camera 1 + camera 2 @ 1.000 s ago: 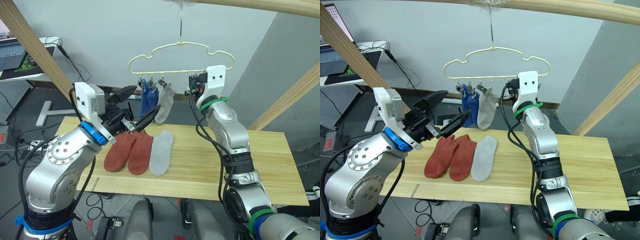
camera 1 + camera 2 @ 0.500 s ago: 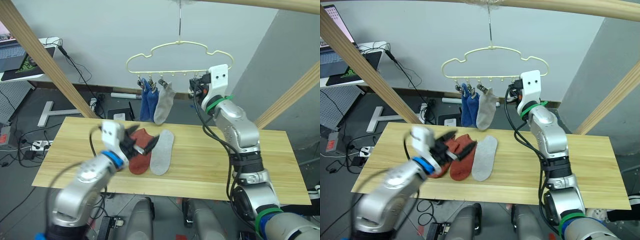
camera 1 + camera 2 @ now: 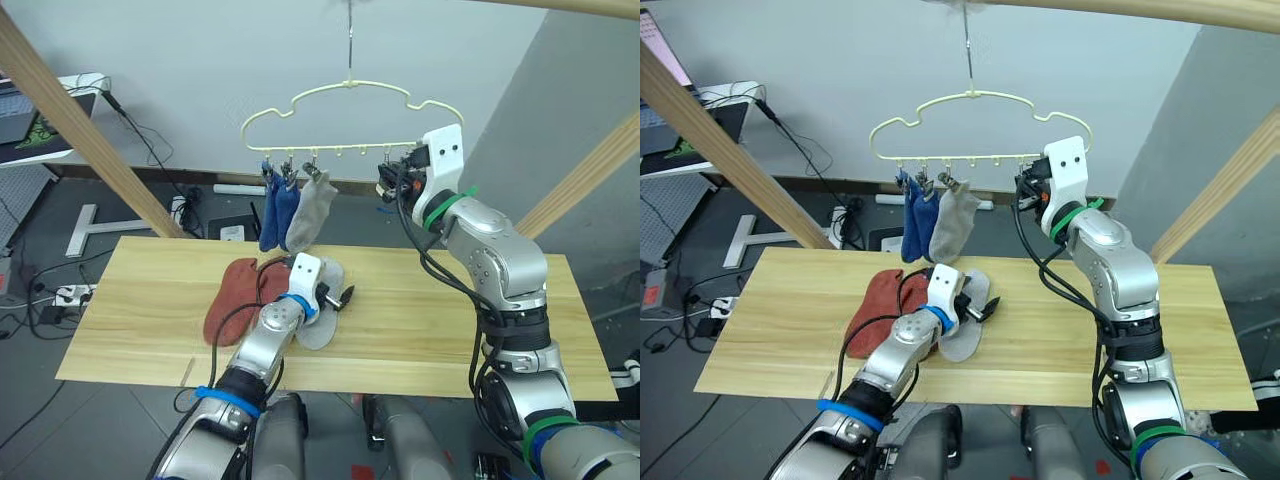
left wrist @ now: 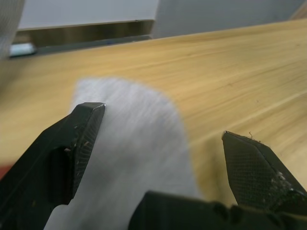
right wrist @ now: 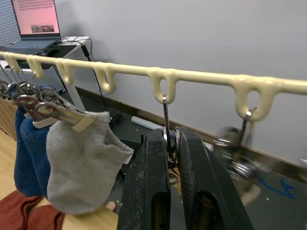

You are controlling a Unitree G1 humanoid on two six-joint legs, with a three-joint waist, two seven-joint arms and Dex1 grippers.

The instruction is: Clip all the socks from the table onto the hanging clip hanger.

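Three socks hang clipped on the clip hanger.

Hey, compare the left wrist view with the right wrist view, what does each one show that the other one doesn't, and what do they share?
Left wrist view: the left gripper, fingers spread open, low over the light grey knit sock lying flat on the pale-yellow wooden table.

Right wrist view: the right gripper shut on a small dark metal clip hanging from the cream-yellow wire clip hanger, plus a clipped grey sock, two hanging blue socks and a laptop.

Shared: a grey wall behind and some tabletop.
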